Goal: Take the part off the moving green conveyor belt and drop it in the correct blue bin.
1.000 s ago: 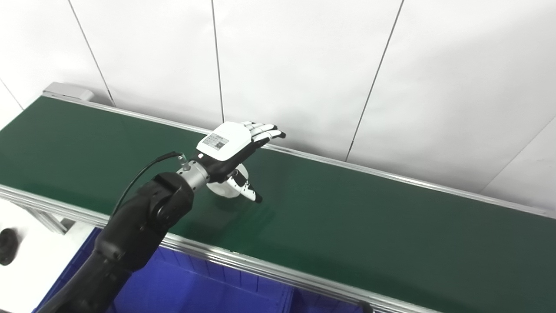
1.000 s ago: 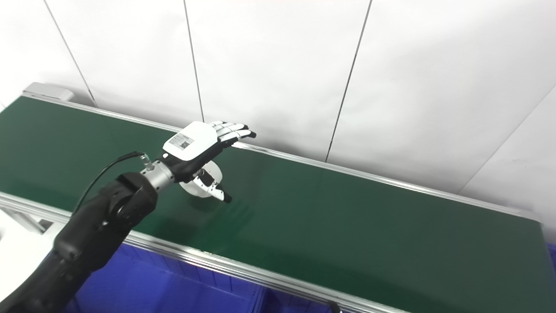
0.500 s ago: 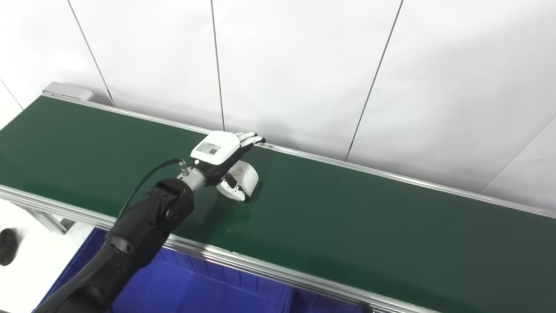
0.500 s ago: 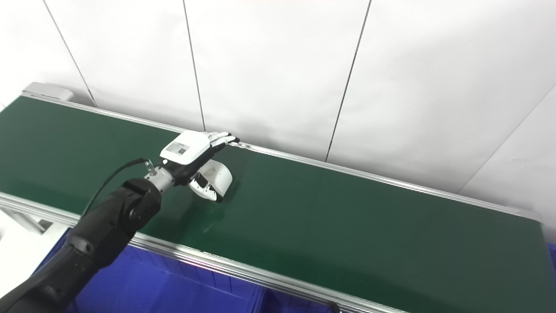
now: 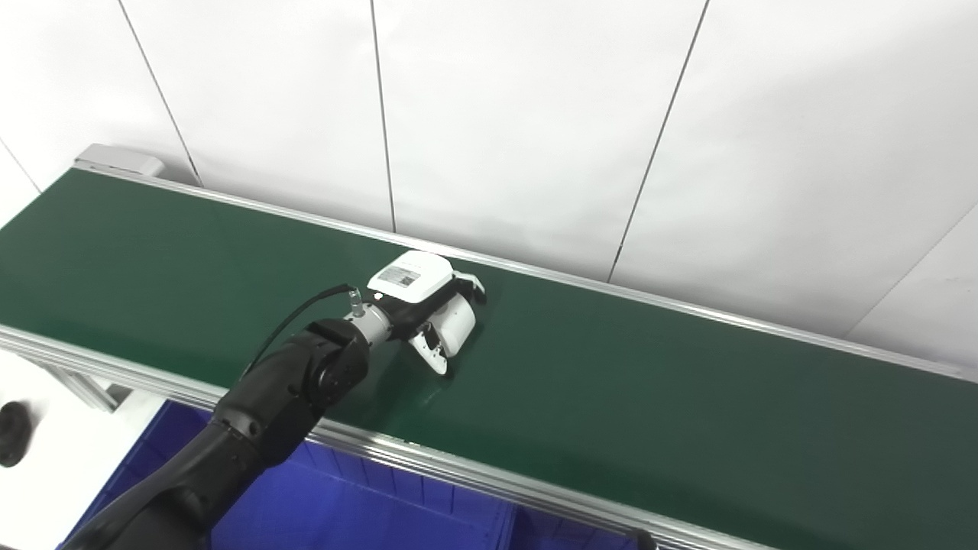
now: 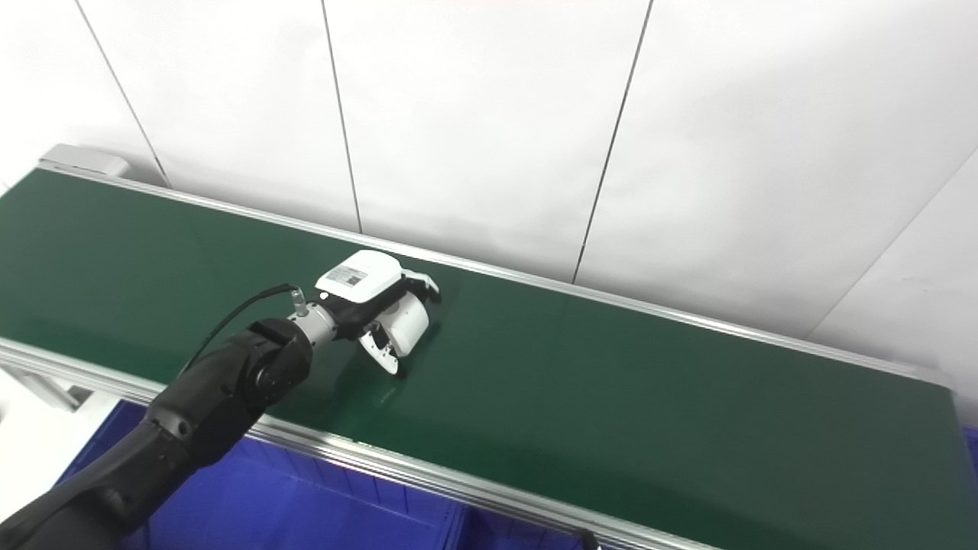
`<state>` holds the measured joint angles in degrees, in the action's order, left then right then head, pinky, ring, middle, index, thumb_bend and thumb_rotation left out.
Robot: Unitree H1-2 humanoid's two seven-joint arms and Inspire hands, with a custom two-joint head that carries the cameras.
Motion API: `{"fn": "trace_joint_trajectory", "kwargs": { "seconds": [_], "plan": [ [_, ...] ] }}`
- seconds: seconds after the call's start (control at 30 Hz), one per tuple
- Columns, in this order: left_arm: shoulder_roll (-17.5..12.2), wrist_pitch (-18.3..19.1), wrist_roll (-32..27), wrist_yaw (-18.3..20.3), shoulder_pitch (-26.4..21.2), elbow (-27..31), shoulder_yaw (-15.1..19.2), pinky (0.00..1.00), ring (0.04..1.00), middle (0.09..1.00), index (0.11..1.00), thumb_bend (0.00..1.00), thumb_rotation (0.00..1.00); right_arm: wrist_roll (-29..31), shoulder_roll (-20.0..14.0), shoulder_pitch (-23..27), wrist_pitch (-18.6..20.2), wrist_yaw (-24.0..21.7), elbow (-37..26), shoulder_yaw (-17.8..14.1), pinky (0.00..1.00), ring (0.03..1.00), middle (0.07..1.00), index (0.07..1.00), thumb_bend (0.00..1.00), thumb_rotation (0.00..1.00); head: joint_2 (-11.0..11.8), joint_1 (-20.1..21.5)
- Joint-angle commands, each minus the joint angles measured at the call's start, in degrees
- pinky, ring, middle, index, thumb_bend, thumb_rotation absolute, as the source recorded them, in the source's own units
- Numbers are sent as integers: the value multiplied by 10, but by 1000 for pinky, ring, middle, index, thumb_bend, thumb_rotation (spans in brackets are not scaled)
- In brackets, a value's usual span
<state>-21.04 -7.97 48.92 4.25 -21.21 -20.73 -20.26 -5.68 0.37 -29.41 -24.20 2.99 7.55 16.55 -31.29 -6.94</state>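
A white panelled wall (image 5: pixel 535 114) with thin dark seams fills the upper half of the frame. Below it the green conveyor belt (image 5: pixel 649 397) runs diagonally from the upper left to the lower right, edged by silver rails on both its far and near sides. At its upper-left end sits a small grey housing (image 5: pixel 121 160).

Along the bottom edge, under the near rail, lies a blue bin (image 5: pixel 344 508), its ribbed inner wall showing; a second blue compartment begins just to the right of a divider near the bottom centre. At the far left edge a dark round object (image 5: pixel 11 431) rests on a pale surface; what it is cannot be told.

The black left arm enters from the lower left corner and reaches over the near rail onto the belt. The left hand (image 5: pixel 424 302), with a white back plate bearing a small label, is at the centre-left of the frame, low over the belt. Its fingers (image 6: pixel 425 281) curl down over the far side of a white rounded part (image 5: pixel 458 328), and the thumb is at the near side, so the hand is closing around it. The part sits on or just above the belt; which of the two cannot be told. A black cable loops from the wrist back along the forearm.

Of the right hand only a dark tip shows at the bottom edge, right of centre, in both views.
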Motion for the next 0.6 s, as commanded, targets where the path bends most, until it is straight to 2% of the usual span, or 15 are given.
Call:
{"fn": "trace_joint_trajectory", "kwargs": {
  "seconds": [0.0,0.03,0.07,0.1,0.23,0.43,0.57],
  "plan": [
    [-6,6,-1,-4,-22,4,-2,617,633,621,568,950,23,-1,14,-4,-21,-7,-19,6,1000,960,1000,1000,660,1000,0,1],
    [-5,6,-1,-5,-22,4,-3,597,609,602,521,698,42,-1,14,-4,-22,-7,-19,6,1000,961,1000,1000,658,1000,0,1],
    [-5,6,0,-7,-22,5,-5,592,599,594,501,595,49,-2,14,-4,-22,-7,-19,6,1000,960,1000,1000,657,1000,-1,1],
    [-4,7,1,-8,-22,6,-6,598,596,590,491,546,51,-2,14,-3,-22,-7,-19,6,1000,957,1000,1000,654,1000,-1,1],
    [-5,8,12,-19,-26,6,-13,546,559,570,486,524,51,-5,15,-4,-17,-6,-22,6,1000,956,1000,1000,655,1000,-1,0],
    [-10,23,13,-12,-27,19,-15,500,547,578,487,521,49,-6,16,-3,-15,-6,-23,6,1000,955,1000,1000,665,1000,-2,0],
    [-15,34,16,-2,-24,39,-17,432,497,523,478,521,1,-3,16,-3,-17,-8,-22,6,1000,956,1000,1000,666,1000,-4,-2]
  ]
}}
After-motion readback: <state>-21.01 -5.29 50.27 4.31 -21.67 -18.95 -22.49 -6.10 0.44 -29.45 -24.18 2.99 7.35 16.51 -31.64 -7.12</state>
